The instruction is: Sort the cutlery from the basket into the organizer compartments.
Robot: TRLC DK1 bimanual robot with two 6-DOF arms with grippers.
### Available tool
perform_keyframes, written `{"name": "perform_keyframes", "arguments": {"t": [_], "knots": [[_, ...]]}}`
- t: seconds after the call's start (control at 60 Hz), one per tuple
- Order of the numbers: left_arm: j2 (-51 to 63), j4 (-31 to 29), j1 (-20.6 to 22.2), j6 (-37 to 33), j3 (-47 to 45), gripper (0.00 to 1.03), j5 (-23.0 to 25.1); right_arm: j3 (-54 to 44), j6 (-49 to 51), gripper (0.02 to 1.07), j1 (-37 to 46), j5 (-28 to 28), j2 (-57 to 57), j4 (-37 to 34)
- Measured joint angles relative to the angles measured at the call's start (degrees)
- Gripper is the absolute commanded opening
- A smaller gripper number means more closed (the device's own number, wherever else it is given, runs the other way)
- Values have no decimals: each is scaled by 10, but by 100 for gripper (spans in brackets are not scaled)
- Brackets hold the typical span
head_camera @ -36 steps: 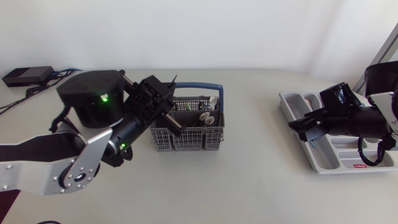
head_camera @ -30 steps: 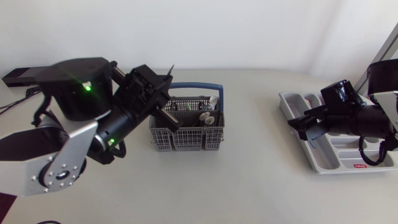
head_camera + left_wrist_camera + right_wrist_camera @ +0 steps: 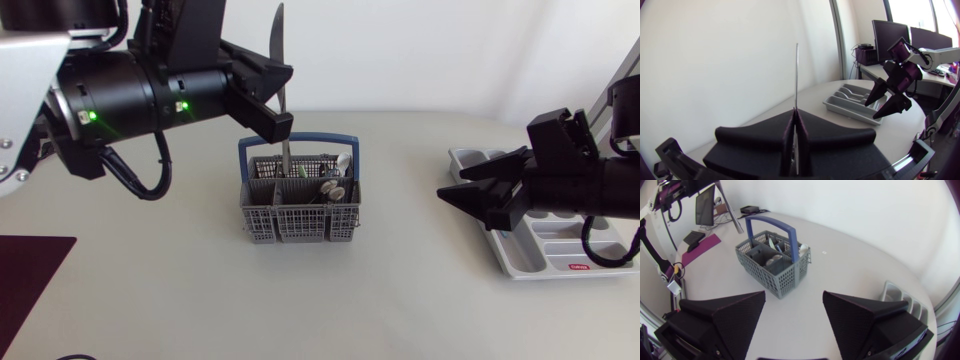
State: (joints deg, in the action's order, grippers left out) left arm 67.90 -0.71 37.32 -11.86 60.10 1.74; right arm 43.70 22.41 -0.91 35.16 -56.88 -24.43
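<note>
— What colour is the basket [image 3: 300, 222]?
— Grey lattice, with a blue handle [image 3: 298, 139]. The organizer [image 3: 466, 166] is plain light grey.
— And the knife [image 3: 281, 50]?
— Silver. The left gripper [image 3: 283, 100] is matte black.

No print here can be read.
The one label in sight is a small red sticker [image 3: 578, 267] on the near rim of the grey cutlery organizer [image 3: 465, 165], seen in the head view from above; whatever is printed on it is too small to make out.
</note>
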Motion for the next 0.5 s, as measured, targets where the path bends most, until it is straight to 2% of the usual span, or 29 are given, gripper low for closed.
{"name": "perform_keyframes", "arguments": {"t": [0.283,0.5], "knots": [[52,-60,-2,75,32,3,90,5,-15,87,-54,64,-6,-6],[92,-72,-1,122,50,3,156,5,-35,87,-115,75,-33,43]]}}
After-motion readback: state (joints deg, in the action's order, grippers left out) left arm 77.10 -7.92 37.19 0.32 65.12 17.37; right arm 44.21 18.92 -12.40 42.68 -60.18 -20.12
